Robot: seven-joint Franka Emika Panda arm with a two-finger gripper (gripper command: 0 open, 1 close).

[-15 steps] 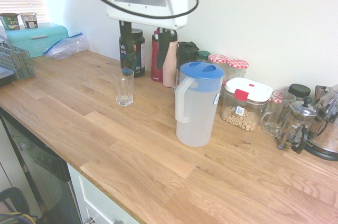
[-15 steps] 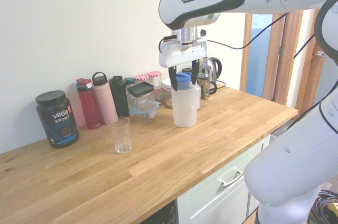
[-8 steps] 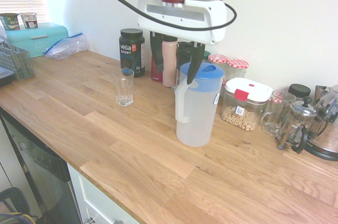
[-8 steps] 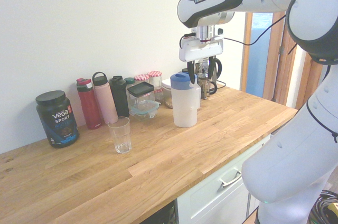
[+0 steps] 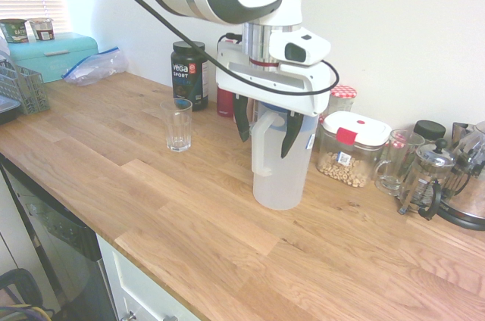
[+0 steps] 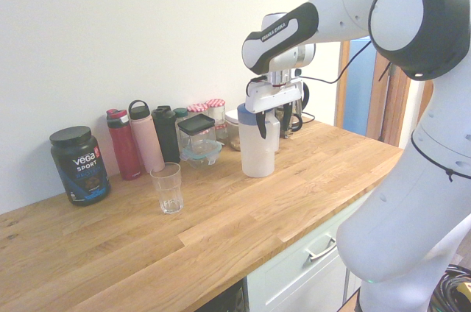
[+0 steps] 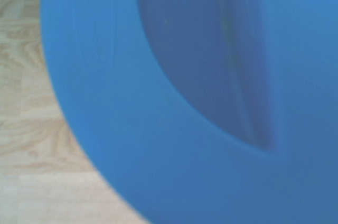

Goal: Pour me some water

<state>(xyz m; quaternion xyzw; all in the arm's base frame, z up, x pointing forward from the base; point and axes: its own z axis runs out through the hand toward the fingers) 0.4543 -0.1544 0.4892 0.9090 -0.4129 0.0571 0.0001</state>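
Frosted-white plastic, blue lid: your jug [image 5: 282, 162] stands upright on the bench [image 5: 189, 222], and everything here is placed from it. Your claw [image 5: 265, 130] hangs at the jug's top, pointing straight down, fingers spread wide and holding nothing — one dark finger shows on each side of the handle [image 5: 262, 147]; whether they touch it, you cannot tell. The handle's long axis runs upright, along the fingers, so the grip would likely close across it. The glass [image 5: 179, 125] waits well apart, on the jug's handle side; the wrist view is filled by the blue lid [image 7: 185, 102] — water itself is not discernible.
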